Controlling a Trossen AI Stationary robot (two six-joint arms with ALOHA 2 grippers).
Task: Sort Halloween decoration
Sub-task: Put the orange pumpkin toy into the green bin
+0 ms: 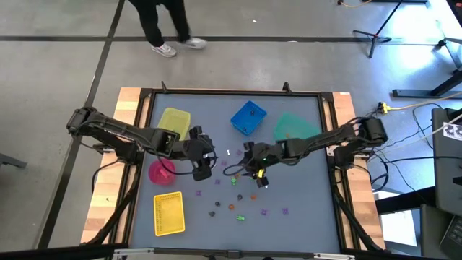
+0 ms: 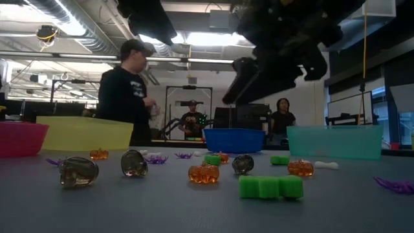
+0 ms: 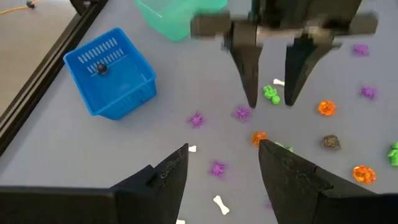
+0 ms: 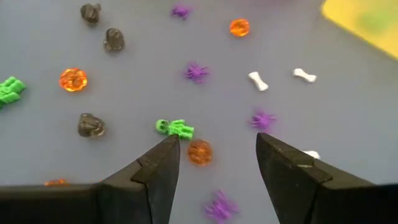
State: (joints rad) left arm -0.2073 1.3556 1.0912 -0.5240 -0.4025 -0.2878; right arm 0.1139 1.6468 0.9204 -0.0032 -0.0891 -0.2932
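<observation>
Many tiny trinkets, likely light, stiff, slippery; orange pumpkin (image 4: 199, 152) lying between open right gripper (image 4: 214, 155) fingers; pinch across sides.

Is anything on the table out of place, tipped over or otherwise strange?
Nothing is damaged or tipped. The trinkets lie scattered loose on the table, not yet in bins. The blue basket visibly holds one, a dark piece. Both the left gripper and right gripper hover open and empty.
</observation>
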